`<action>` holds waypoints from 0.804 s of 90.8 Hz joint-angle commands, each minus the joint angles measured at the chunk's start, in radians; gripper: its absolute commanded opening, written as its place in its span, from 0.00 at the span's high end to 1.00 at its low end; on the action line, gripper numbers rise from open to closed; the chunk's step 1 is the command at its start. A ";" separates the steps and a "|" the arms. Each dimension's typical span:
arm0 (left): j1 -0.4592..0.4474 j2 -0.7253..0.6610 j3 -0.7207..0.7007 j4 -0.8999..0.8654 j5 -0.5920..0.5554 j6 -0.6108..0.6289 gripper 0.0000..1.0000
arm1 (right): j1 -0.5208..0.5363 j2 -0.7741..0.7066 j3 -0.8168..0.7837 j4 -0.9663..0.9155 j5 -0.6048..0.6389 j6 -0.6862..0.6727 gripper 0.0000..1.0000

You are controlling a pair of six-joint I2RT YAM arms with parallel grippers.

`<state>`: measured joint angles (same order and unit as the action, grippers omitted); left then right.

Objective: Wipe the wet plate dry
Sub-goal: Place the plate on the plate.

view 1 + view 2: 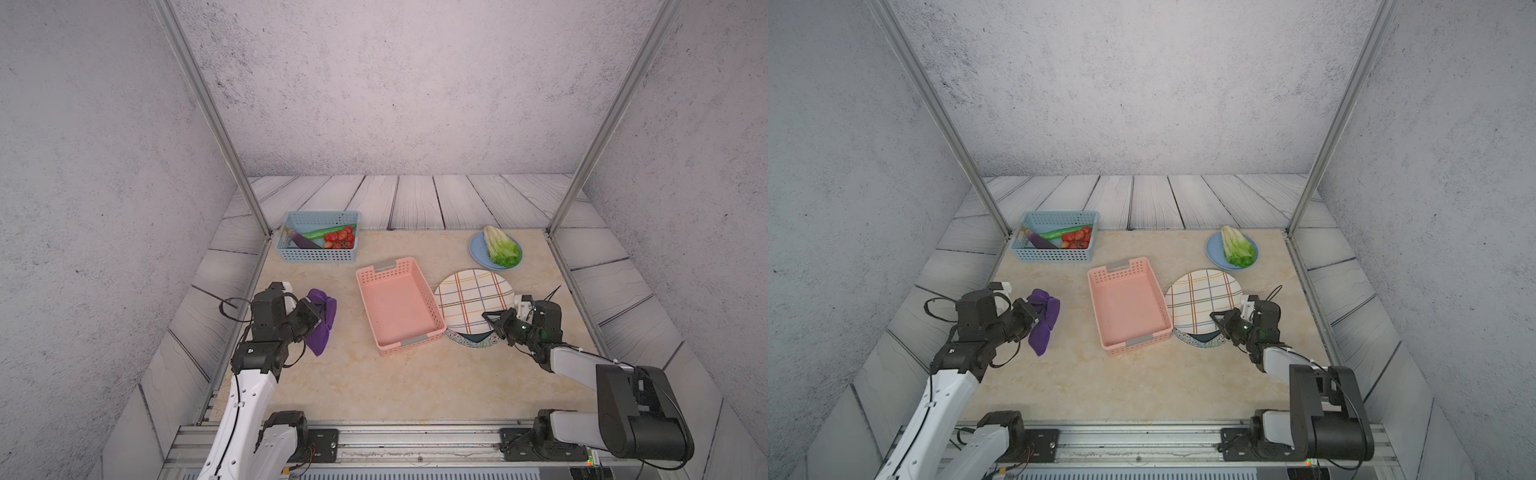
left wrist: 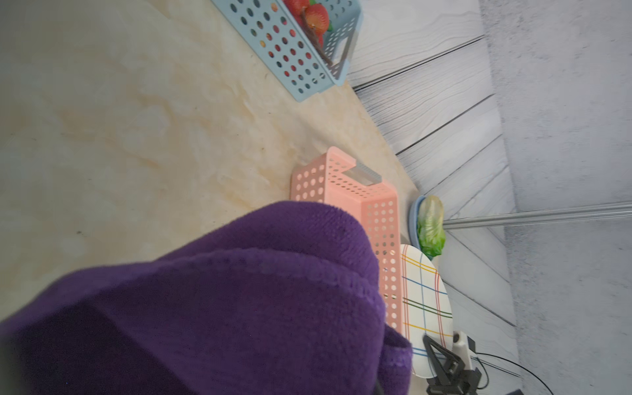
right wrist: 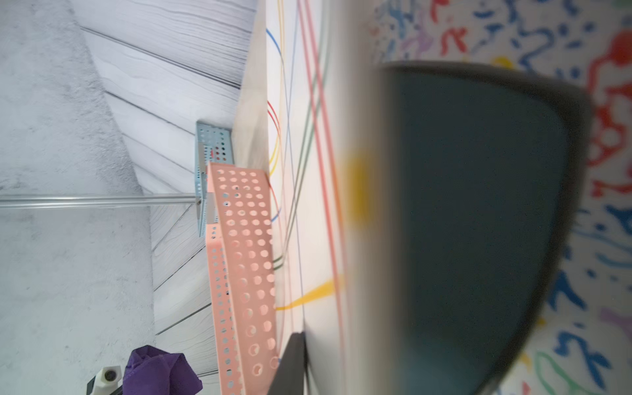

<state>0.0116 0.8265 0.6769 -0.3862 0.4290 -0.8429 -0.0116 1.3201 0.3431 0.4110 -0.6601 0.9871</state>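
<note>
White plastic shells (image 1: 245,399) covered both arms' links, with black cylindrical joint housings (image 1: 642,424). Thin black cables (image 1: 227,309) looped by the left wrist. The right gripper (image 1: 489,319) had black triangular fingers.

The beige, marble-patterned tabletop (image 1: 374,382) carries 4 things directly. A blue basket (image 1: 318,254) of vegetables stands at the far left. A pink basket (image 1: 395,309) sits askew near the middle. A blue plate (image 1: 478,249) bearing lettuce lies at the far right. Just right of the pink basket lies a speckled dish (image 1: 461,340), mostly covered by the tilted plaid plate (image 1: 473,295). A purple cloth (image 1: 322,320) hangs over the left side; whether it touches the tabletop is unclear.
</note>
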 commanded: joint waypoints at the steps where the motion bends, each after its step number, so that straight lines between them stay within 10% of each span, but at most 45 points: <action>1: 0.009 0.016 0.041 -0.036 -0.055 0.069 1.00 | 0.007 -0.007 -0.030 -0.156 0.039 -0.079 0.76; 35: 0.009 0.054 -0.018 0.013 -0.160 0.118 1.00 | 0.008 -0.384 -0.055 -0.516 0.156 -0.085 0.29; 52: -0.013 0.241 0.048 0.038 -0.157 0.201 1.00 | 0.007 -0.661 0.006 -0.678 0.254 -0.061 0.24; 61: -0.077 0.453 0.182 -0.103 -0.223 0.317 0.76 | 0.008 -0.726 0.069 -0.716 0.319 -0.079 0.22; 73: -0.134 0.513 0.168 -0.105 -0.291 0.309 0.05 | 0.007 -0.695 0.179 -0.773 0.422 -0.228 0.21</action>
<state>-0.0826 1.3300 0.8448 -0.4133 0.2401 -0.5945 -0.0055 0.6033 0.4343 -0.2779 -0.3660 0.8806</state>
